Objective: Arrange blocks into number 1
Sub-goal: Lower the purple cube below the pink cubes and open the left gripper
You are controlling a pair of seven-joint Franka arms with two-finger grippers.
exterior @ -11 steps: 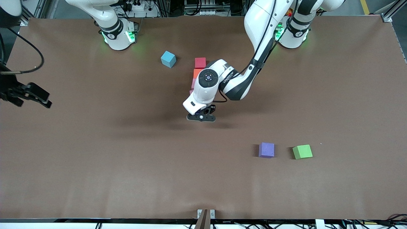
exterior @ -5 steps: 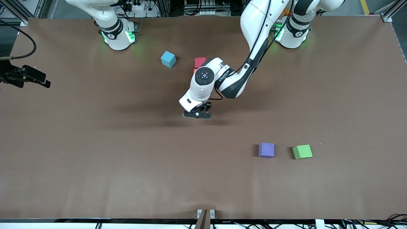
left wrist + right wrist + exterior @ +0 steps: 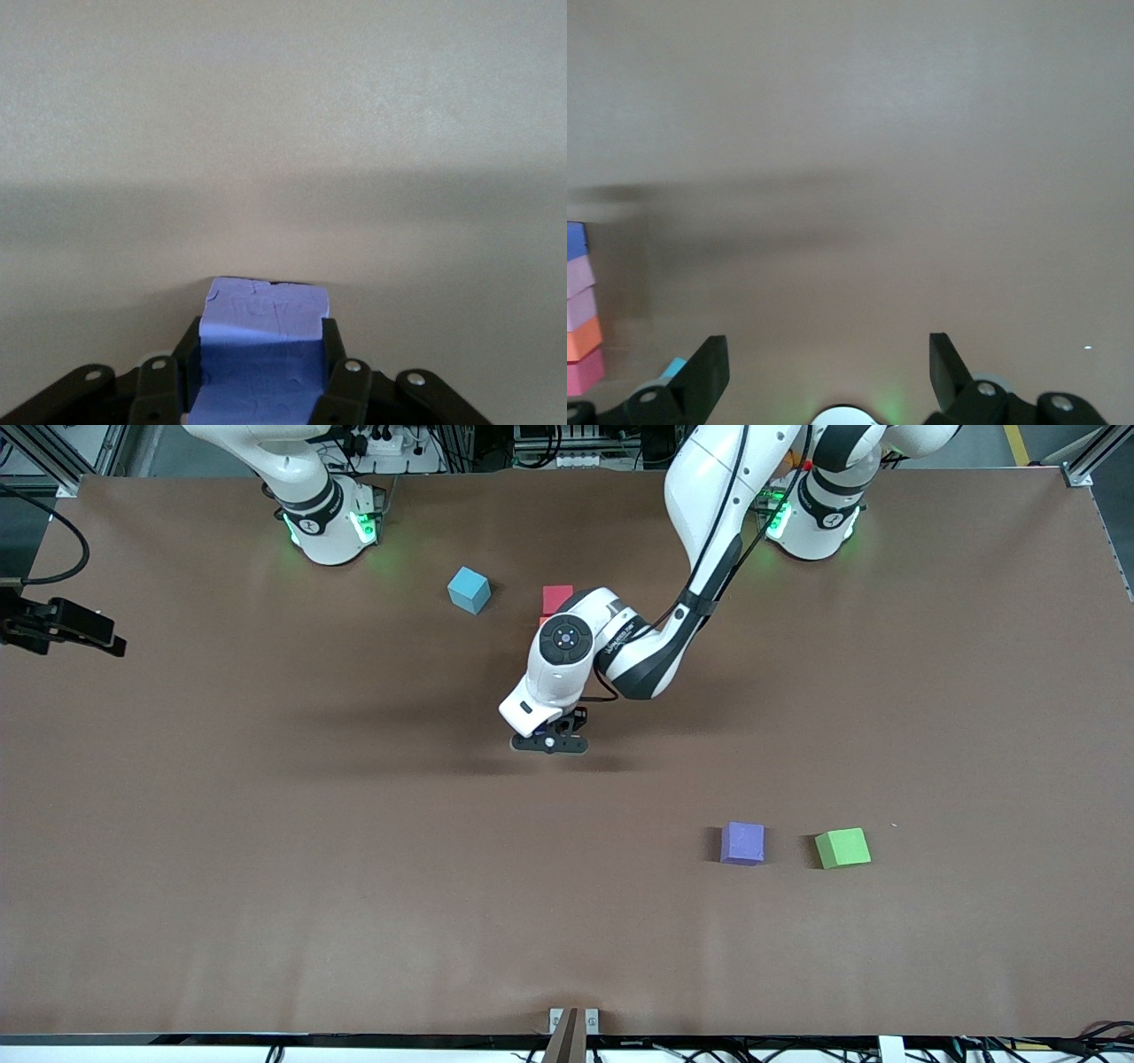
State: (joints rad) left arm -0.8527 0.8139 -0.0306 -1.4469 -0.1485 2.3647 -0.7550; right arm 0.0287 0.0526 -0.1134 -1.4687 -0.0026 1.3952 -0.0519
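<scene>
From the front view I see the left gripper (image 3: pixel 549 744) low over the middle of the brown table (image 3: pixel 266 868), its wrist covering most of the column of small matte foam cubes, so that only the red foam cube (image 3: pixel 556 597) and a sliver of the orange foam cube (image 3: pixel 542 622) next to it show here. A light blue foam cube (image 3: pixel 469 590) sits beside the red one, toward the right arm's end of the table. Nearer to the front camera, toward the left arm's end, a purple foam cube (image 3: pixel 742 843) rests on the table with a green foam cube (image 3: pixel 842 848) just beside it. The right gripper (image 3: pixel 66 627) hangs at the table's edge at the right arm's end, where that arm is still moving. In the left wrist view, my left gripper's fingers (image 3: pixel 350 390) are clamped on a blue-violet foam cube (image 3: pixel 264 341), one finger on each side, and the cube appears to sit on the table. In the right wrist view, the right gripper's fingers (image 3: pixel 709 372) stand wide apart with nothing between them, and at the frame's edge I see the column in line: blue-violet, then two pink foam cubes (image 3: pixel 579 295), then orange and red.
</scene>
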